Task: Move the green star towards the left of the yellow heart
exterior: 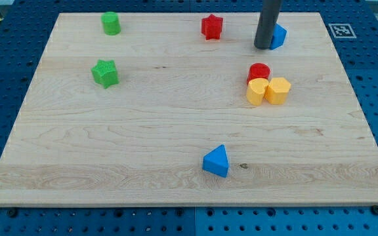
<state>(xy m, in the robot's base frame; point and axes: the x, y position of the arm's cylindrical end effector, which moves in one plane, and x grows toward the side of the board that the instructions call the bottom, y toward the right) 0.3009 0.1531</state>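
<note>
- Dark rod comes down near the view's top right, and my tip [264, 47] rests on the tabletop [176, 131], touching or just beside a blue block [279, 36] that it half hides; that block's shape I cannot make out.
- No fingers exist on this rig, so there is nothing to be apart or clamped; only the rod end pushes.
- Green star [105, 73] lies well apart from my tip, far over at the view's left, upper half of the board.
- Yellow heart [257, 91] sits below my tip at the view's right, touching a yellow hexagon-like block [279, 90] and a red cylinder [259, 71] just above it.
- By my judgement the task is at its approach step: the star looks untouched and far from its goal.
- Next move calls for travelling round to the star's left side, then pushing it rightwards, stopping just short of the heart.
- Red star-like block [211, 26] lies near my way across; the green cylinder [111, 23] and blue pyramid-like block [216, 161] stand clear of the star's straight path.
</note>
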